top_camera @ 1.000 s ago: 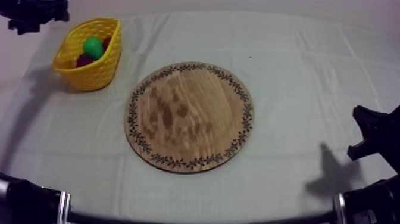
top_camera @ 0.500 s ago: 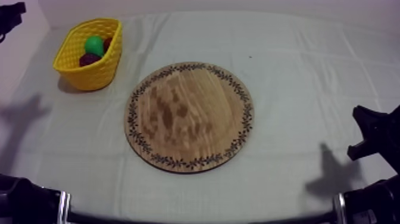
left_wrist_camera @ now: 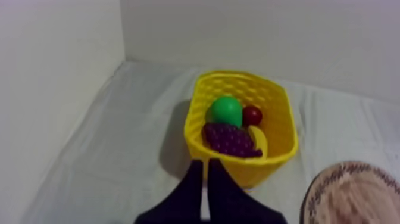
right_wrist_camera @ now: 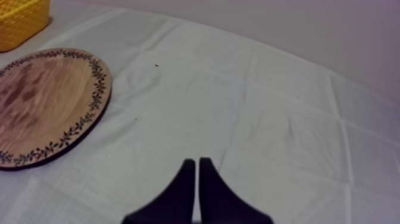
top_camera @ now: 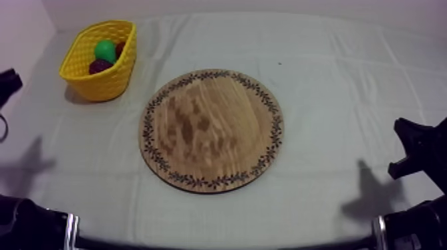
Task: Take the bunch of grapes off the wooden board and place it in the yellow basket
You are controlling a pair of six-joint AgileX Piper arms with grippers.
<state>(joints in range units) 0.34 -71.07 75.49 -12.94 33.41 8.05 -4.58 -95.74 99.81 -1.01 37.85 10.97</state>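
Nearest you, your left gripper (left_wrist_camera: 204, 164) is closed on nothing, its fingers pressed into a narrow wedge just short of the basket (left_wrist_camera: 271, 167). Your right gripper (right_wrist_camera: 197, 162) is closed and empty too, over bare worktop (right_wrist_camera: 286, 119) beside the board (top_camera: 213, 129). The board carries nothing. Farther off, the grapes (left_wrist_camera: 229, 140) lie inside the basket — against the pear (left_wrist_camera: 225, 111), with the banana (left_wrist_camera: 259, 138) and small red fruit (left_wrist_camera: 252, 114) alongside. I judge the job done — only parking the arms remains.
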